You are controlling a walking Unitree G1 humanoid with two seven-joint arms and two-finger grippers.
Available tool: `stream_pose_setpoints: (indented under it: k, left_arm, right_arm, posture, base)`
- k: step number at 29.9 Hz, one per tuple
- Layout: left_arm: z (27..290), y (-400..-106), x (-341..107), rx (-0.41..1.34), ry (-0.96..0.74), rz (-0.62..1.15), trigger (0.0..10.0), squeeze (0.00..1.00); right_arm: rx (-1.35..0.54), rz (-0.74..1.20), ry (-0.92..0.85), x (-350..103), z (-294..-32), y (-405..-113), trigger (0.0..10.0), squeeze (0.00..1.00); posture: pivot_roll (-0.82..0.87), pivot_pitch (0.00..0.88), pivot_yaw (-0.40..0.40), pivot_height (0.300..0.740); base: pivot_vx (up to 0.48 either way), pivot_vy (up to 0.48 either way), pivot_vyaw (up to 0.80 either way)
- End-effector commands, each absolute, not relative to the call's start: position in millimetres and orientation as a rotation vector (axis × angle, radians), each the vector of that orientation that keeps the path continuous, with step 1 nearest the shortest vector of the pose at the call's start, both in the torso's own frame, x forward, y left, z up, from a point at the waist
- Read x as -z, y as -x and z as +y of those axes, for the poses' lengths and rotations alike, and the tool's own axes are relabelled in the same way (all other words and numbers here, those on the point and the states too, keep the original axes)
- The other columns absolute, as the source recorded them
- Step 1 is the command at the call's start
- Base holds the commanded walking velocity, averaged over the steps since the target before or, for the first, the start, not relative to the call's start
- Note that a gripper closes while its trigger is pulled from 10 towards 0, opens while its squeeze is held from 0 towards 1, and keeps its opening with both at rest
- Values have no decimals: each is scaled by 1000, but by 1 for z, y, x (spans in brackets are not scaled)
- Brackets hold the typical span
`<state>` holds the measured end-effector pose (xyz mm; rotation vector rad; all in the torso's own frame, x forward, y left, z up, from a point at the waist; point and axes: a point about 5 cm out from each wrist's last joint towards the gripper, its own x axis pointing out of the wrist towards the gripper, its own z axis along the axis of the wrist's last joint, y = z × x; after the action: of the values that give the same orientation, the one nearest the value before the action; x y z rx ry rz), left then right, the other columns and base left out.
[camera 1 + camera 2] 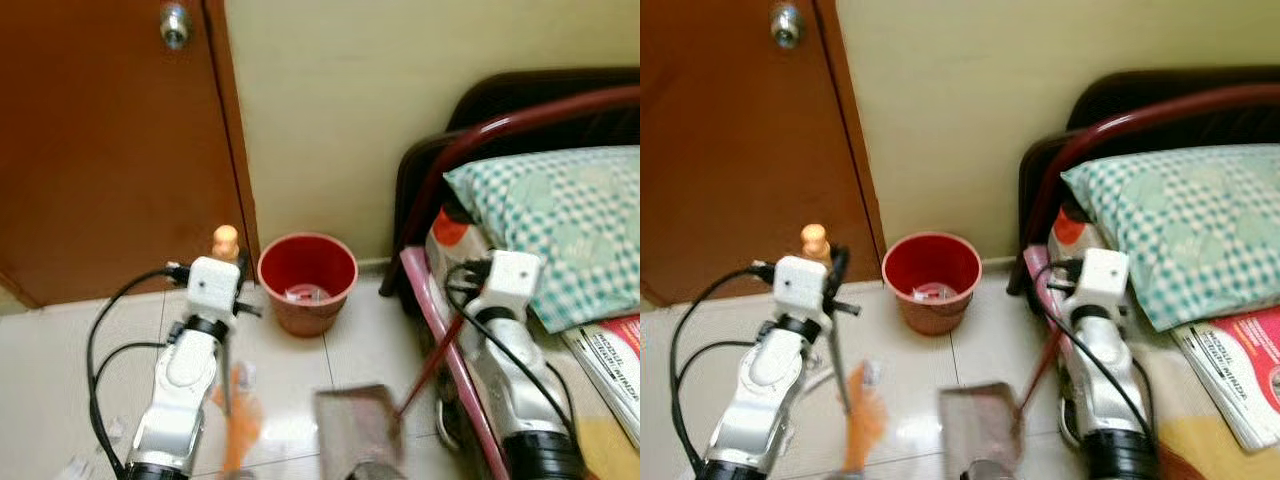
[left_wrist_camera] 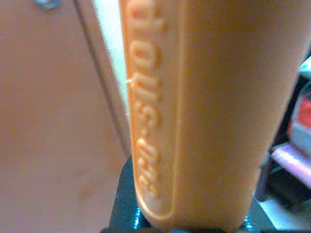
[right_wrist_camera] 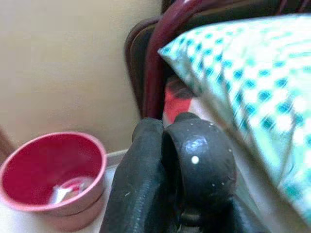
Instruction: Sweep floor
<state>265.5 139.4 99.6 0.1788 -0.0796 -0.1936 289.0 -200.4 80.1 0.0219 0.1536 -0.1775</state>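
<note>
I have both arms raised in front of me, forearms angled up and forward over the tiled floor (image 1: 90, 330). My left hand (image 1: 232, 268) is closed on the orange broom handle (image 2: 204, 111); its rounded tip pokes up just above the wrist, and the wrist camera looks straight along the handle with its raised lettering. Lower down, an orange blur of the broom (image 1: 240, 425) hangs beside my left forearm, too smeared to tell bristles from shaft.

My right hand (image 3: 175, 165) is wrapped tight around a dark knob, the top of the dustpan's dark red rod (image 1: 430, 365). That rod slants down to the grey dustpan (image 1: 358, 425), which sits low between my arms.

Ahead, a red bucket (image 1: 307, 280) stands on the floor against the cream wall, with a few scraps inside. The brown door (image 1: 110, 140) is to its left; the bed (image 1: 590, 380) with a green checked pillow (image 1: 560, 225) lies on my right.
</note>
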Motion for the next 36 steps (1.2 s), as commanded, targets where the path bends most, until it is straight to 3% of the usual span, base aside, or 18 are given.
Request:
stream_pose_setpoints:
  k: [1, 9, 36]
  left_arm:
    - [147, -266, -107, 173, -193, -111, 10000, 0]
    - [148, -265, -106, 166, -181, -104, 10000, 0]
    - [134, -275, -122, 257, -246, -142, 10000, 0]
  right_arm:
    - [149, 123, -37, -87, -188, -293, 10000, 0]
    - [139, 131, -36, -85, -187, -292, 10000, 0]
    - [188, 85, 41, -90, -187, -319, 10000, 0]
  posture:
    - [-23, 76, -34, 740]
    - [-21, 81, -33, 740]
    - [1, 132, 1, 740]
  base:
    - [274, 319, -538]
    - [135, 318, -185]
    - [0, 0, 0]
